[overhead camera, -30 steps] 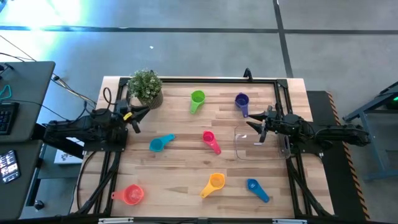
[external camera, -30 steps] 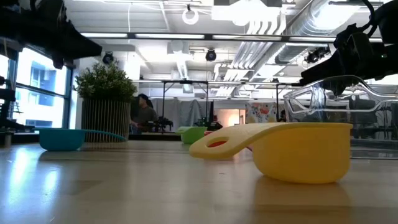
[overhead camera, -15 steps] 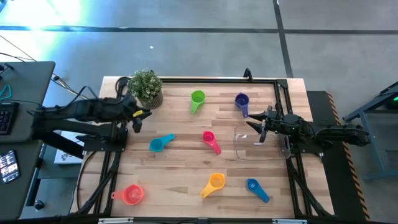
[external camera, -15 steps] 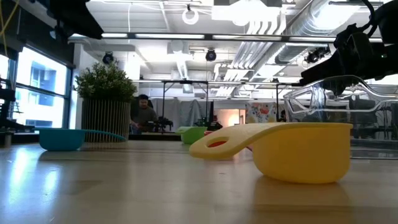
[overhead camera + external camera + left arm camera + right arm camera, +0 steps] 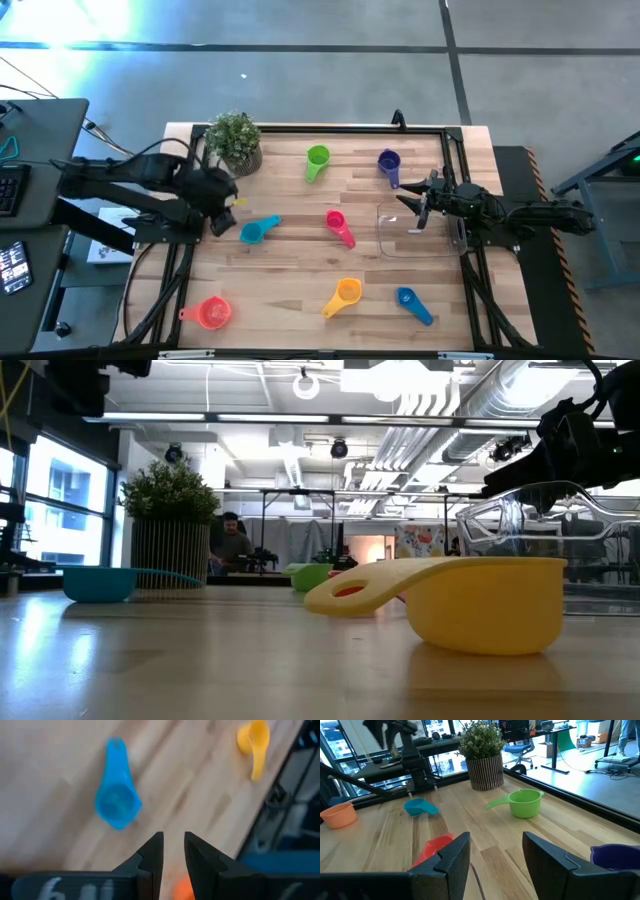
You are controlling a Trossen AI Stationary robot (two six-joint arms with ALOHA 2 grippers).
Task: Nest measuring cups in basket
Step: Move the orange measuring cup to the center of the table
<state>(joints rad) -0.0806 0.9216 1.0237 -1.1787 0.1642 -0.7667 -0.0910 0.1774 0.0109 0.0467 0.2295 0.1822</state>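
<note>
Seven cups spread over the desk (image 5: pixel 300 250), none yet in the basket (image 5: pixel 412 232): green (image 5: pixel 317 160) and purple (image 5: pixel 389 164) toward the far edge, teal (image 5: pixel 258 231) and magenta (image 5: pixel 338 226) in the middle, salmon (image 5: pixel 210 312), orange (image 5: pixel 344 294) and blue (image 5: pixel 411 303) along the near edge. Basket clear and empty, at the right side, just in front of the right gripper (image 5: pixel 418 207).

Left gripper (image 5: pixel 222 203) hanging above the desk just beside the teal cup, pointing down; fingers (image 5: pixel 151 856) narrowed to a slim slot, nothing between them. In its wrist view, teal cup (image 5: pixel 116 800) ahead and off to one side, bowl up, handle pointing away. Right gripper waiting at the basket's edge, fingers (image 5: pixel 454 854) apart and empty.

Probably very light, stiff moulded plastic, smooth enough to skate across the wood if nudged rather than pinched. Not fragile; a firm squeeze should do no harm. Best hold likely the flat handle, pinched across its width near the bowl, leaving the bowl free to drop into a larger cup. Rim pinch also possible, one finger inside, but prone to tipping so small a cup. Slot looks too narrow just now to pass over bowl or handle; wider spread probably needed before descending. Largest cup sensibly first into the basket. Basket likewise light and slippery, apt to shift if bumped.
</note>
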